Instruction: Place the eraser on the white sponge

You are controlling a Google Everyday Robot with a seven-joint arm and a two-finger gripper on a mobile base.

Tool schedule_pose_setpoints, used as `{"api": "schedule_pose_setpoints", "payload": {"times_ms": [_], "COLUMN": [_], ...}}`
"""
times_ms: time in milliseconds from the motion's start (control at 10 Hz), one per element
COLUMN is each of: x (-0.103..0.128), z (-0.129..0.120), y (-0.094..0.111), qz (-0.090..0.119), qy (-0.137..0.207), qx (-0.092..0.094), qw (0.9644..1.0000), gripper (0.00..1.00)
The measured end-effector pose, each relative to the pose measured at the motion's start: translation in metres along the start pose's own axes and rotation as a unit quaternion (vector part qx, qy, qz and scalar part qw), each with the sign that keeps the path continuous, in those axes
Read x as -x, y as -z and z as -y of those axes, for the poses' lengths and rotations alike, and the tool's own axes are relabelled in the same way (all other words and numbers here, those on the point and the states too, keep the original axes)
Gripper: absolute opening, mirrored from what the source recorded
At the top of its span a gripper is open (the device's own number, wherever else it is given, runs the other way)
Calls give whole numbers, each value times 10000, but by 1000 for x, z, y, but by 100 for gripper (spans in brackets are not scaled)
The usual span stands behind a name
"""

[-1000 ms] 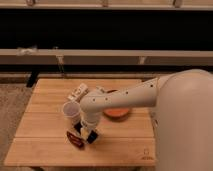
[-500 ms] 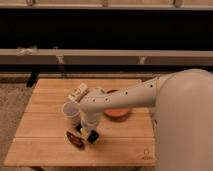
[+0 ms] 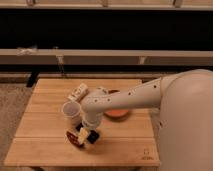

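My gripper [image 3: 86,136] hangs from the white arm low over the front left part of the wooden table [image 3: 45,145], just in front of the white cup [image 3: 71,111]. A small white patch [image 3: 82,134] right under the gripper looks like the white sponge. A dark piece [image 3: 94,136] on its right side may be the black eraser, but I cannot separate it from the gripper. The dark red elongated object [image 3: 74,139] lies touching the left side of this cluster.
A whitish block with dark marks [image 3: 78,91] lies at the back of the table behind the cup. An orange dish [image 3: 118,114] sits partly hidden by the arm. A dark bench or rail runs behind the table.
The gripper has barely moved and is still over the cluster by the dark red object. Nothing else has moved.
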Motion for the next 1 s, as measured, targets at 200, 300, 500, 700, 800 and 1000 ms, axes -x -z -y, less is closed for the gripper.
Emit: {"api": "schedule_pose_setpoints", "payload": {"times_ms": [200, 300, 500, 700, 800, 1000], "x": [-8, -13, -21, -21, -21, -22], "z": [9, 14, 24, 25, 24, 25], "y": [7, 11, 19, 20, 19, 20], "qz": [131, 205, 347, 363, 362, 363], "qy": [-148, -227, -362, -359, -354, -357], "qx": [-53, -87, -133, -136, -132, -135], "qw": [9998, 9995, 9987, 9986, 9986, 9986], "gripper": [80, 80, 80, 80, 80, 80]}}
